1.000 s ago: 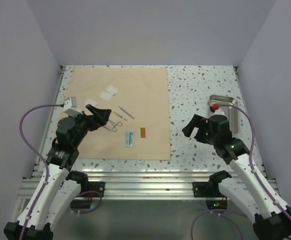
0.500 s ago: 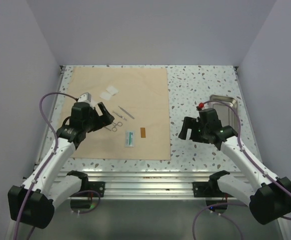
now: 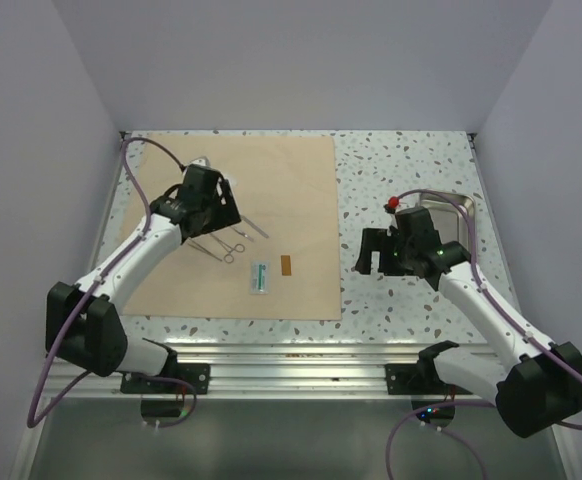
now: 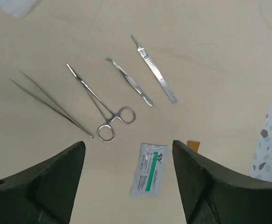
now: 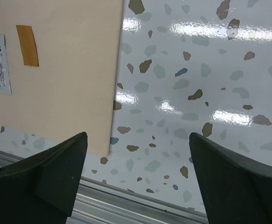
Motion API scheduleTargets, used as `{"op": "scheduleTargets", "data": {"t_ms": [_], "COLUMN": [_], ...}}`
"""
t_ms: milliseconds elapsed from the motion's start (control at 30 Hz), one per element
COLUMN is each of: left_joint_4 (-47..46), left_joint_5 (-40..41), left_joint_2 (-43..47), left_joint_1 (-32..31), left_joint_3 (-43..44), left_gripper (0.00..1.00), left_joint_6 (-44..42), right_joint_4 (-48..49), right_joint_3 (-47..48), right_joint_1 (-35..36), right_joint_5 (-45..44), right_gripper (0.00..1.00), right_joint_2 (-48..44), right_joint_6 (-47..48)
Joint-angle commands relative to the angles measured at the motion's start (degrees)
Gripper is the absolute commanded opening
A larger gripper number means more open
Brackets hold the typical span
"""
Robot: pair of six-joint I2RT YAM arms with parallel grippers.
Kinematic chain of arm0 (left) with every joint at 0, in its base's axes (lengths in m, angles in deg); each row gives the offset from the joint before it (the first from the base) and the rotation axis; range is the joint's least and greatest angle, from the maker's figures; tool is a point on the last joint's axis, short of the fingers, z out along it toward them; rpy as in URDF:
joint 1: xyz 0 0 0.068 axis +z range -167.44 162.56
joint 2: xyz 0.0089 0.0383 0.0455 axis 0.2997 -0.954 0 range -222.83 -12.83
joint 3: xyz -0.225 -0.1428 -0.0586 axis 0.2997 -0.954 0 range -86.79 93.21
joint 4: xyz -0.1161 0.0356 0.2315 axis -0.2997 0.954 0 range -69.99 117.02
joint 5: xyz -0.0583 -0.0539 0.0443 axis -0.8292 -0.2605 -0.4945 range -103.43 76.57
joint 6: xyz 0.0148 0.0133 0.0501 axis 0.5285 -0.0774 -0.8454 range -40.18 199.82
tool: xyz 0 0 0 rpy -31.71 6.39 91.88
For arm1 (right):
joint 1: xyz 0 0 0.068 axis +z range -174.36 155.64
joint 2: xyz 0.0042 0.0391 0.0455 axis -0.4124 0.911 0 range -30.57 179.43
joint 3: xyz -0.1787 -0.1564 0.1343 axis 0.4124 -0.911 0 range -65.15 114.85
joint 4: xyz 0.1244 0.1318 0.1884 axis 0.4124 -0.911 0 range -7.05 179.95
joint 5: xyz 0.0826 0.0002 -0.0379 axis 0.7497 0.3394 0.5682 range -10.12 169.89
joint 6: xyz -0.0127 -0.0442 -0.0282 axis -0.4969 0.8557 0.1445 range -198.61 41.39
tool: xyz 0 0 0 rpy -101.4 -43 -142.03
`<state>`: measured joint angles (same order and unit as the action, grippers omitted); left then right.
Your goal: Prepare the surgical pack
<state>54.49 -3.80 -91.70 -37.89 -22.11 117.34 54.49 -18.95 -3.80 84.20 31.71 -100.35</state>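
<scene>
Tan sheet lies at my eleven o'clock, with scissors and a packet on it under my left gripper, jaws spread apart. Steel tray sits at two o'clock. My right gripper hangs wide too, near the sheet's edge.

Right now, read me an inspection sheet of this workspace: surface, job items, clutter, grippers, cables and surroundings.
Surface: glossy white speckled tabletop.
Job's things: big tan paper-like sheet lies flat; on it thin steel tweezers, ring-handled steel scissors, slim steel forceps, flat steel scalpel handle, green-and-white packet, small brown strip, white gauze corner; shiny steel tray off the sheet, partly behind the right arm.
Clutter: nothing seen.
Grippers: left gripper open, empty, above the instruments; right gripper open, empty, above tabletop beside the sheet's edge.
Cables: purple cable loops from each wrist.
Surroundings: plain pale walls on three sides; aluminium rail at near edge.
</scene>
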Motion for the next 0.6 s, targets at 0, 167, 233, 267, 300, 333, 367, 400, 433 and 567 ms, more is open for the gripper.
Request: {"op": "scheduleTargets", "data": {"t_ms": [0,167,233,267,300,333,367,400,433,567], "left_joint_4": [4.63,4.29,0.96,0.68,0.68,0.85,0.68,0.33,0.06,0.24], "left_joint_5": [6.44,4.37,-2.49,-3.20,-2.52,-1.73,-0.93,0.20,0.82,2.41], "left_joint_2": [-2.16,-5.75,-7.17,-8.57,-9.10,-9.63,-10.07,-10.16,-10.68,-14.55], "left_joint_1": [-0.30,5.74,10.31,11.30,11.74,11.92,11.83,11.83,12.01,12.36], "left_joint_3": [2.46,-0.16,-2.88,-3.33,-3.42,-3.69,-3.95,-4.48,-5.26,-4.83], "left_gripper": [0.80,0.78,0.74,0.71,0.69,0.69,0.69,0.69,0.68,0.65], "left_joint_6": [3.78,8.27,8.10,8.62,9.06,9.50,10.72,11.43,12.13,14.33], "right_joint_4": [1.36,2.06,2.33,2.85,3.12,3.12,3.38,3.47,3.73,4.17], "right_joint_3": [1.88,1.44,1.09,0.74,0.65,0.65,0.48,0.30,0.21,-0.05], "right_joint_1": [0.27,0.27,0.27,0.45,0.36,0.45,0.54,0.62,0.80,1.24], "right_joint_5": [2.62,4.47,5.17,5.35,5.96,6.23,6.49,6.75,7.37,7.99], "right_gripper": [0.93,0.92,0.92,0.92,0.92,0.92,0.92,0.92,0.92,0.92], "right_joint_2": [-0.05,-0.32,-0.84,-0.93,-0.93,-0.93,-0.76,-0.67,-0.58,0.12], "right_joint_6": [1.96,2.05,2.05,2.14,2.05,2.05,1.96,1.96,1.96,1.78]}}
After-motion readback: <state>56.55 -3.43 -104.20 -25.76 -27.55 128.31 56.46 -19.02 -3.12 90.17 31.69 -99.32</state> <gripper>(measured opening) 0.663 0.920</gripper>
